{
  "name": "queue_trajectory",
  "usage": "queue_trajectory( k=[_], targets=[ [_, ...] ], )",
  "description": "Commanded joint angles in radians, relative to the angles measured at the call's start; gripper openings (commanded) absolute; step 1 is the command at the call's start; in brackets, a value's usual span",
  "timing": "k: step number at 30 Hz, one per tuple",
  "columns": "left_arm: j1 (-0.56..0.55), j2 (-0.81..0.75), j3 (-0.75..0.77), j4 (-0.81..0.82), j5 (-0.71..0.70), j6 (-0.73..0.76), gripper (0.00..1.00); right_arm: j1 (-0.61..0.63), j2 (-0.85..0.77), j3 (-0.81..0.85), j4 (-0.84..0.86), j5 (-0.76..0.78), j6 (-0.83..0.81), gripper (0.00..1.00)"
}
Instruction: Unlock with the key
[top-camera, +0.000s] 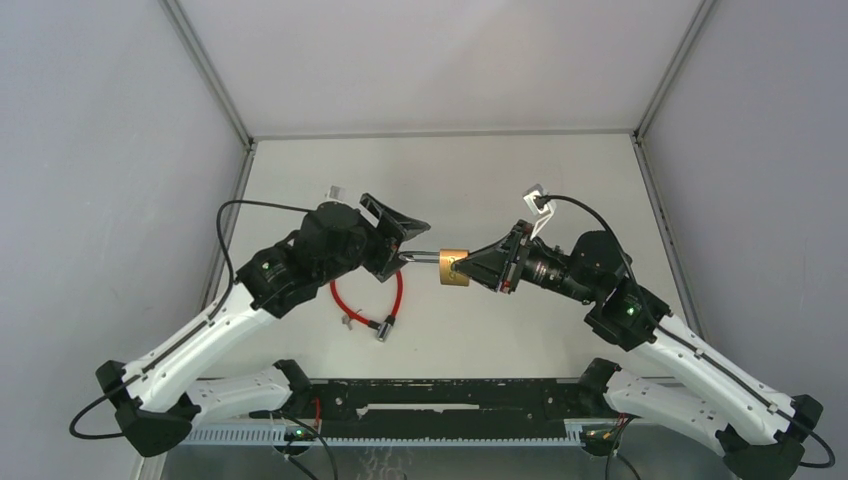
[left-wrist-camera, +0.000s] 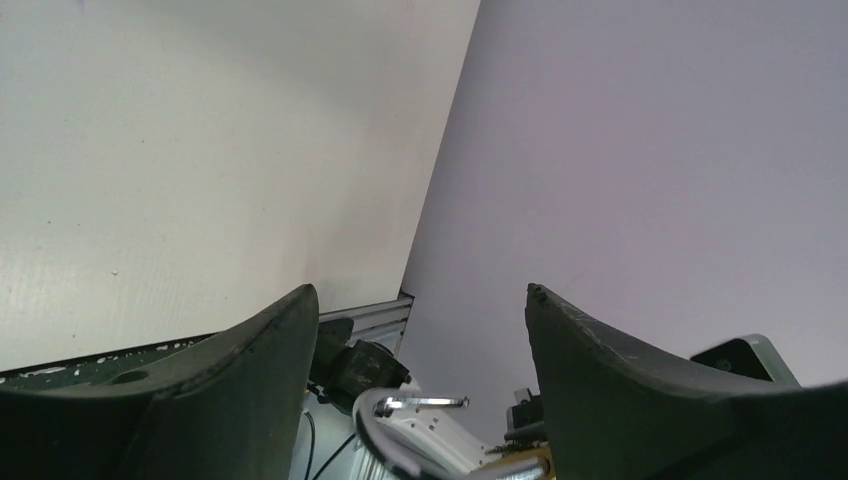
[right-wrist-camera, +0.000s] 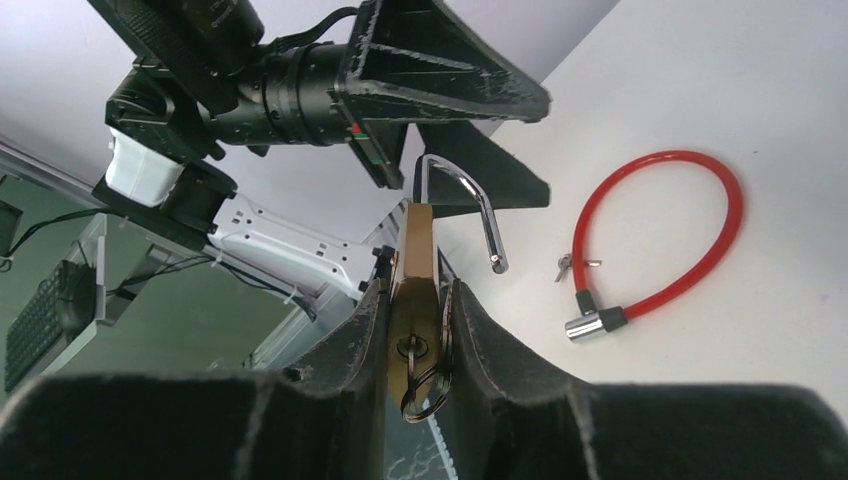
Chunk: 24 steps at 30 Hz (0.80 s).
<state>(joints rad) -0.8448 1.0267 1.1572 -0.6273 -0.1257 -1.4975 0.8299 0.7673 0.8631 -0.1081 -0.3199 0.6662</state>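
My right gripper (top-camera: 466, 266) (right-wrist-camera: 415, 292) is shut on the brass padlock (top-camera: 455, 267) (right-wrist-camera: 417, 255) and holds it above the table. A key (right-wrist-camera: 409, 346) sits in the keyhole at the padlock's base, with its ring (right-wrist-camera: 428, 388) hanging between my fingers. The silver shackle (top-camera: 424, 256) (right-wrist-camera: 468, 196) points toward the left arm, and one leg stands free of the body. My left gripper (top-camera: 417, 247) (left-wrist-camera: 422, 292) is open, its fingers wide apart on either side of the shackle (left-wrist-camera: 372, 424), not touching it.
A red cable lock (top-camera: 372, 301) (right-wrist-camera: 672, 222) lies looped on the table below the left gripper, with small keys (right-wrist-camera: 570, 265) at its end. The enclosure walls stand close on both sides. A black rail (top-camera: 450, 395) runs along the near edge.
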Motion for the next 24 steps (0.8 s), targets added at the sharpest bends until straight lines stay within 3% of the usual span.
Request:
queue_trajectory(
  k=[1, 5, 8, 12, 15, 18, 24],
  targets=[
    [-0.001, -0.056, -0.025, -0.011, 0.029, -0.039, 0.78, 0.01, -0.01, 0.062, 0.113, 0.028, -0.052, 0.0],
    [-0.002, -0.068, -0.018, -0.027, 0.068, -0.06, 0.77, 0.026, 0.025, 0.081, 0.081, 0.05, -0.095, 0.0],
    [-0.003, -0.088, -0.018, -0.039, 0.053, -0.07, 0.68, 0.04, 0.042, 0.081, 0.097, 0.048, -0.093, 0.0],
    [-0.002, -0.102, -0.045, 0.004, 0.029, -0.071, 0.47, 0.094, 0.067, 0.08, 0.132, 0.072, -0.077, 0.0],
    [-0.002, -0.107, -0.038, 0.007, -0.01, -0.061, 0.21, 0.113, 0.073, 0.08, 0.128, 0.121, -0.022, 0.0],
    [-0.002, -0.115, -0.042, 0.018, -0.052, -0.045, 0.04, 0.127, 0.064, 0.072, 0.135, 0.152, 0.039, 0.0],
    [-0.002, -0.131, -0.106, 0.143, -0.089, 0.029, 0.0, 0.171, 0.021, 0.017, 0.076, 0.272, 0.22, 0.0]
  ],
)
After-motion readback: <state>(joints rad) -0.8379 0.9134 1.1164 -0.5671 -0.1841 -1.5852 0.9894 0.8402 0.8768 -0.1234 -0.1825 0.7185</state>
